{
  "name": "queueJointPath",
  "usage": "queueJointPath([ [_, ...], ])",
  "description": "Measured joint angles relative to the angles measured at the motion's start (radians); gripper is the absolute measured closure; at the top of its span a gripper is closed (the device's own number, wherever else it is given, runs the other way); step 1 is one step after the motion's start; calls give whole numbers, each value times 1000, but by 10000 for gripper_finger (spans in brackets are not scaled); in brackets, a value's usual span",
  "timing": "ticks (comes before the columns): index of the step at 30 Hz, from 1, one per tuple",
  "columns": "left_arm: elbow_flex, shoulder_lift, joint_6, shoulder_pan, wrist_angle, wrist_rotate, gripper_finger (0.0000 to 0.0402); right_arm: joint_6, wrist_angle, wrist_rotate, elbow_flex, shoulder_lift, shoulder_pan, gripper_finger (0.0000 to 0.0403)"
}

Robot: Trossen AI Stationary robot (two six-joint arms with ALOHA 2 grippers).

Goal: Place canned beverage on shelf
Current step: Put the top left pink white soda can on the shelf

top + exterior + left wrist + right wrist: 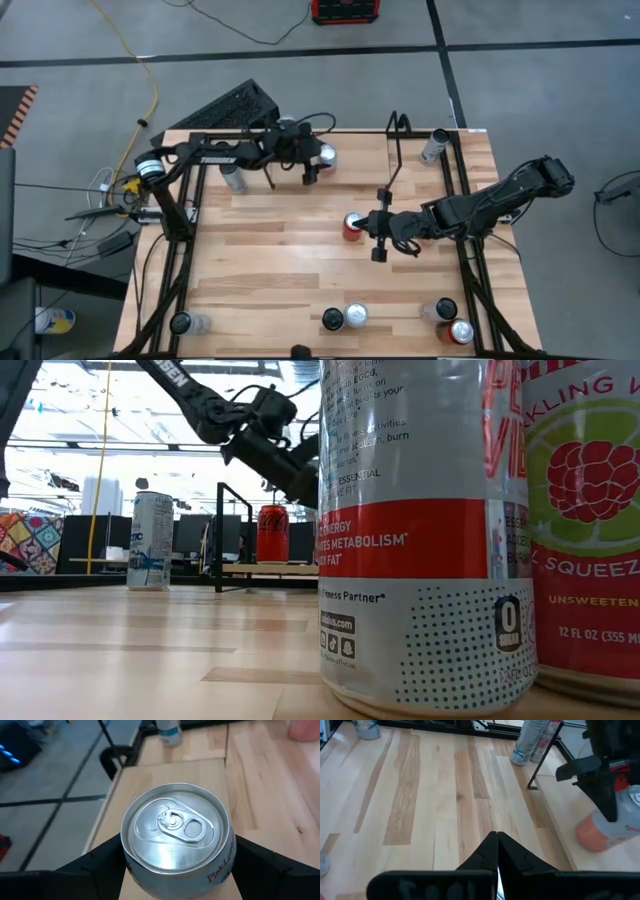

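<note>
My left gripper is at the table's far side, shut on a white and pink can with a silver top. The same can shows in the right wrist view. The black wire shelf stands right under it, and one of its wires shows in the right wrist view. My right gripper is shut and empty near the table's middle, beside an upright red can. Another red can shows in the low view. My left gripper pinches the can's round side wall between its two fingers, one on each side just below the top rim. The fingers come from above, slanting. The can looks tilted in the right wrist view. I cannot tell whether its bottom touches the shelf.
Several cans stand along the near edge, two of them filling the low view. One can stands at the far right and one at the far left. Black tubular rails run along both table sides.
</note>
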Motion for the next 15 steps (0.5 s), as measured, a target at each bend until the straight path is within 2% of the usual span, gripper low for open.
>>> queueJointPath([
  [5,12,-5,21,-5,-8,18,125,0,-9,0,0,0,0,376],
  [10,12,-7,22,1,-11,16,90,0,-11,0,0,0,-4,376],
  [15,12,-5,6,1,-21,11,80,1,-10,0,0,0,-3,376],
])
